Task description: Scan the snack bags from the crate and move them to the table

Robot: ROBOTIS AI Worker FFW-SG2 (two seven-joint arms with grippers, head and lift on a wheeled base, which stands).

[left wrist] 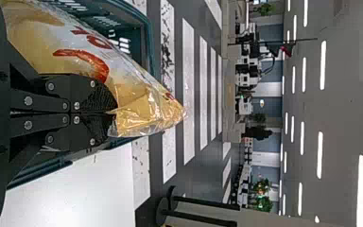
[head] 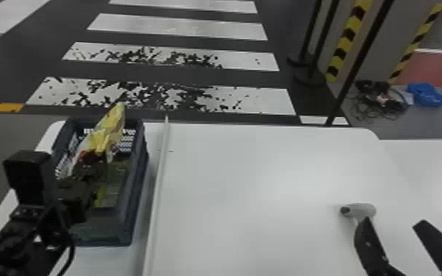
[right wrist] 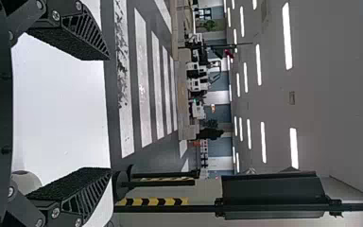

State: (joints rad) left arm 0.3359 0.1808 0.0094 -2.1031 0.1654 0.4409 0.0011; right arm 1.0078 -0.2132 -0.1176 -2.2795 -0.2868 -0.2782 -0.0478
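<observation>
Left jaws pinch a red-lettered snack bag (left wrist: 139,104).

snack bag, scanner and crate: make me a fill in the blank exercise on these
The snack bag is gripped by the robot's ____ end effector.
Of open and shut, the right end effector is ____.
The handheld scanner lies nearer the robot's ____ end effector than the other one.
The table under the crate is coloured ____.

Missing words: left; open; right; white.
</observation>
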